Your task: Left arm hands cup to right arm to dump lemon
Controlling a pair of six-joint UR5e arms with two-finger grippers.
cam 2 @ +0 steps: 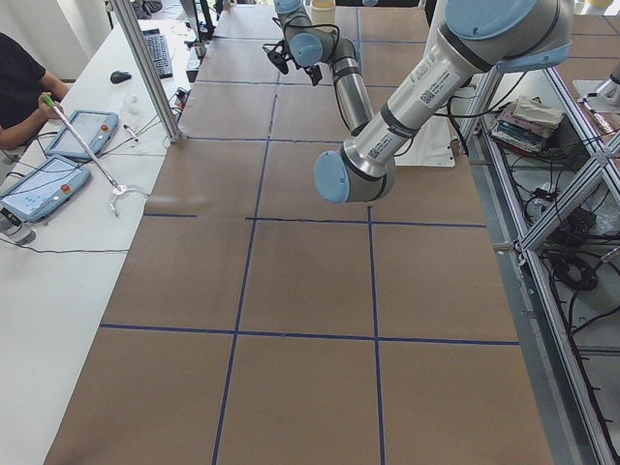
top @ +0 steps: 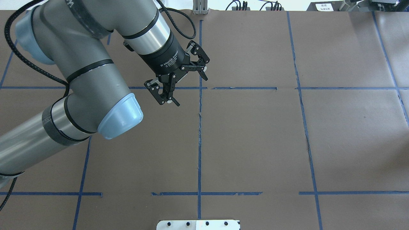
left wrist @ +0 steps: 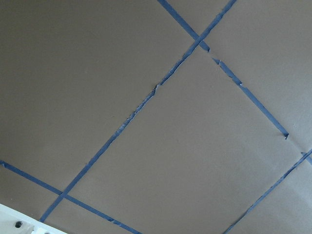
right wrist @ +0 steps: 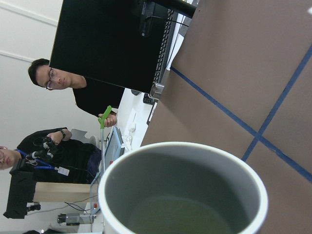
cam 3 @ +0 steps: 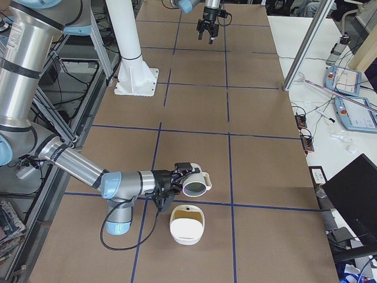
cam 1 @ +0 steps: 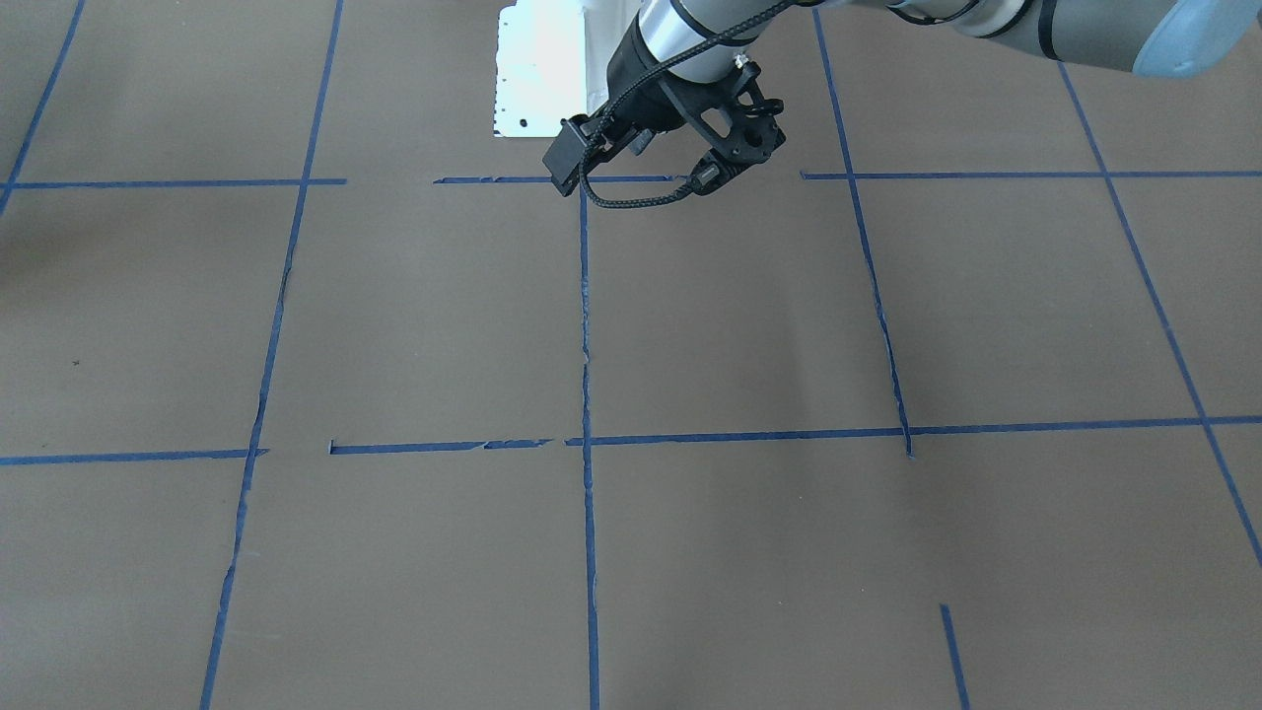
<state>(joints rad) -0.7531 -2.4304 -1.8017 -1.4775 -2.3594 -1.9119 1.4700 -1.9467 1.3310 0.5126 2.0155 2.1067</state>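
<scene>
One handover done; dumping now.
White squared-handle mug [cam 3: 196,184] tipped at black right gripper [cam 3: 177,184] (grip: cannot tell), white bowl [cam 3: 187,239] at its six o'clock; black lattice left gripper [top: 191,91] splayed. Next: tip until yellow-green lemon [right wrist: 180,215] rolls out.

Robotics lab: tape-gridded table [top: 255,143], teach pendants [cam 2: 44,189], aluminium frame [cam 2: 145,68].

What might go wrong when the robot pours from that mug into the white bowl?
The mug, tipped at the right arm's end effector, looks close to the white bowl's rim, so the lemon, a greenish blur inside, may roll out and miss, landing on the table. It might not come out if the tilt is too shallow.
</scene>
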